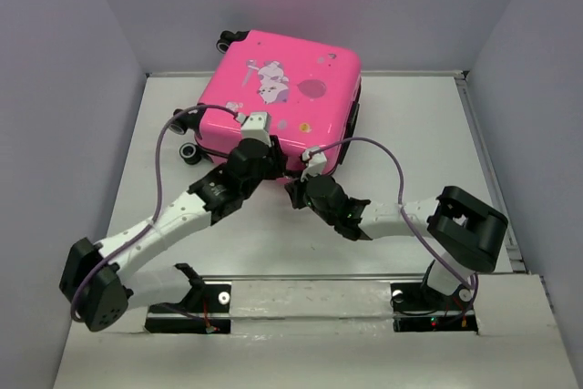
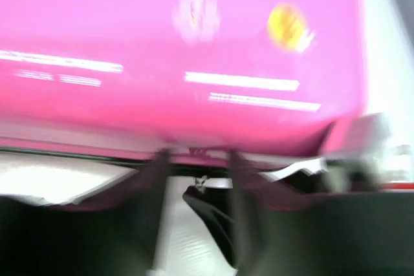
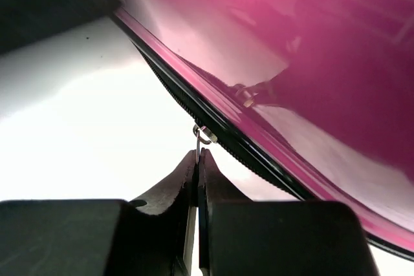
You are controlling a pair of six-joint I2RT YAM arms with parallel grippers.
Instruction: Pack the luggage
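The hot-pink luggage (image 1: 282,88) lies flat and closed at the back of the table, cartoon print facing up. Both grippers are at its near edge. My right gripper (image 1: 299,179) is shut on the small metal zipper pull (image 3: 202,135), which hangs from the black zipper line along the shell (image 3: 310,63); its jaws (image 3: 198,154) are pressed together. My left gripper (image 1: 264,145) is just left of it, at the suitcase edge. The left wrist view is motion-blurred. It shows the left gripper's (image 2: 197,158) fingers apart, with their tips at the pink shell (image 2: 194,43) and the zipper pull in view between them.
Black wheels (image 1: 228,40) stick out at the suitcase's back left corner, and another wheel (image 1: 189,150) at its near left. White walls enclose the table (image 1: 137,161) on the left and right. The arm bases (image 1: 428,302) stand at the near edge.
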